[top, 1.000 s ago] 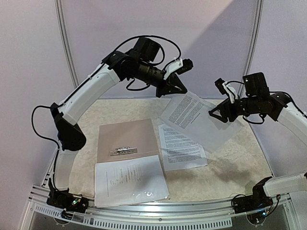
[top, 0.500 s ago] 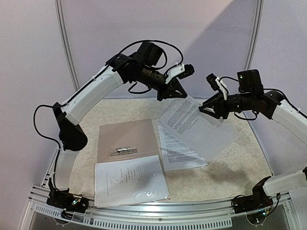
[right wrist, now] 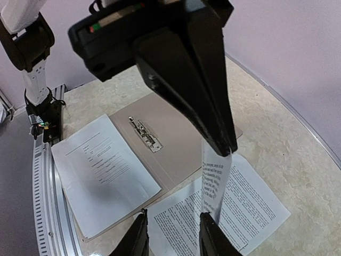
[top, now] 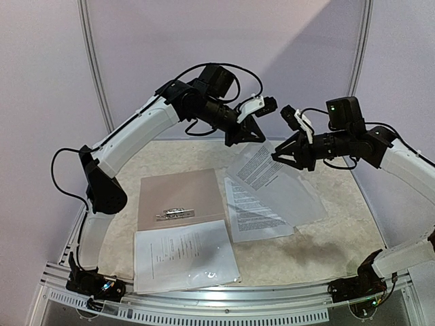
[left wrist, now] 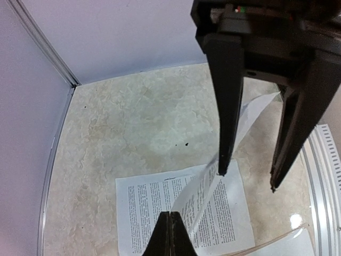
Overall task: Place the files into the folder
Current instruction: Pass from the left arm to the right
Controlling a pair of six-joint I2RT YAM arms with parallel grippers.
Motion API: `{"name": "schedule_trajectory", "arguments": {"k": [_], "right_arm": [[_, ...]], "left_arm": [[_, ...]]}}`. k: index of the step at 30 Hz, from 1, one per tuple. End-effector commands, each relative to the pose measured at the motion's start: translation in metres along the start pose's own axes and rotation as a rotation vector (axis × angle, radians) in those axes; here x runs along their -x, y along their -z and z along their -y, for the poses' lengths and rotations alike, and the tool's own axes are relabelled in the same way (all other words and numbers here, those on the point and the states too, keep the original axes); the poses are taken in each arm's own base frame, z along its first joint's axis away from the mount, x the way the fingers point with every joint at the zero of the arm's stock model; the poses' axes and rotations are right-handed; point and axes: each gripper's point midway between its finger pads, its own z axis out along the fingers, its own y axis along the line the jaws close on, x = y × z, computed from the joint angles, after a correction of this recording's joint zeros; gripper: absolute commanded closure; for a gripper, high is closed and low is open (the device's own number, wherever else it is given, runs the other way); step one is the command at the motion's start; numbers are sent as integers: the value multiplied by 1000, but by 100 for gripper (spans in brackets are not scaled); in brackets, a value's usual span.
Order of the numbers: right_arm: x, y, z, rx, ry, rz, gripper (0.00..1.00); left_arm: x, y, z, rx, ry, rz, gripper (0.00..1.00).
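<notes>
Left arm: the left arm [top: 136, 132] rises from the near-left corner and arches over to the middle of the counter [top: 319, 251].
Folder: the folder [top: 180, 190] lies open and flat on the left part of the counter, taupe inner face up.
Clip: a small metal clip [top: 173, 212] sits on the folder, just beyond the far edge of the near file.
Near file: 1 sleeved file [top: 185, 257] lies flat over the folder's near half, its plastic glossy, its near edge close to the counter's front rail.
Flat file: 1 printed file [top: 255, 217] lies on the counter just right of the folder, its far end under the lifted file.
Left jaws: fully closed on the top corner of the lifted file; in the left wrist view the fingertips [left wrist: 169, 234] meet with the sheet's edge pinched between them.
Lifted file: 1 sleeved file [top: 262, 166] hangs tilted from that corner above the flat file, right of the folder and clear of it; whether its low end touches the counter cannot be told.
Right jaws: partly open and gripping nothing; the 2 fingers [left wrist: 226, 106] stand apart with the lifted file's upper edge running between them, close against 1 finger [right wrist: 212, 232].
Right arm: the right arm [top: 401, 159] reaches in from the right, its wrist pointing left at the lifted file.
</notes>
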Motion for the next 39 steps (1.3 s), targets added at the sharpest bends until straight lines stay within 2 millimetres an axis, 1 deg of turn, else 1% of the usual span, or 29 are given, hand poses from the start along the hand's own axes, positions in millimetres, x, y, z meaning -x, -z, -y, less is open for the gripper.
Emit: {"name": "schedule_trajectory", "arguments": {"k": [1,7,8,10,12,16,19,22,26,28,31,36,38,39], "right_arm": [[-2,1,-3,-16,11,0,69],[-9,-9,11,-59,-4,-44,69],[-10,-10,12,-65,-4,-52,69],[-8,-11,14,-68,3,-49,64],[1,-5,14,-84,18,-20,63],[15,9,15,-131,46,26,67],[18,15,20,-174,53,25,67],[13,17,38,-272,42,-9,63],[7,6,45,-275,54,-54,55],[4,-2,45,-243,56,-72,54],[0,-14,33,-139,76,-90,52],[-6,-21,18,-36,94,-113,52],[-7,-23,16,-20,97,-115,57],[-6,-24,17,-21,98,-110,62]], "left_arm": [[-7,-9,4,-19,6,-19,100],[-7,-7,7,-29,3,-20,100],[-8,-7,8,-34,3,-22,100],[-9,-7,11,-46,1,-23,100],[-11,-7,14,-62,2,-28,100],[-12,-7,19,-86,-8,-30,100],[-14,-7,21,-92,-10,-35,100],[-14,-7,23,-98,-15,-36,100],[-11,-6,26,-104,-20,-33,100],[-11,-6,27,-105,-25,-35,100],[-10,-7,28,-104,-27,-36,100],[-10,-6,26,-93,-29,-40,100],[-11,-6,26,-93,-29,-41,100],[-10,-6,27,-94,-28,-39,100]]}}
